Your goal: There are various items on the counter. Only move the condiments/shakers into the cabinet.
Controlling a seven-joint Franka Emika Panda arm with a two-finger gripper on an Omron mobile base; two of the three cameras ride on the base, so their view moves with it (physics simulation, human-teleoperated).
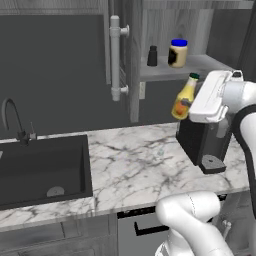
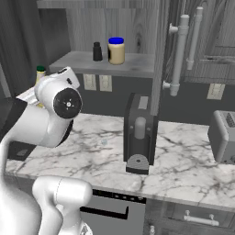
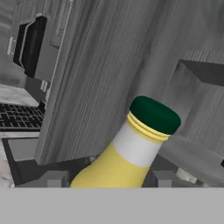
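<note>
Dark sink (image 1: 45,170) with a curved faucet (image 1: 12,120) at left; black coffee machine (image 2: 140,133) upright at centre; grey toaster (image 2: 223,135) at right; wall outlets (image 2: 97,82) behind; drawers (image 2: 110,209) below.

A small yellow bottle (image 1: 184,97) with a dark green cap hangs tilted in the air, just below the front edge of the open grey wood-grain cabinet (image 1: 165,30). On the cabinet's grey shelf stand a small black shaker (image 1: 152,56) and, just beside it, a blue-lidded jar (image 1: 177,53), both upright. The marble counter (image 1: 140,165) lies below.
</note>
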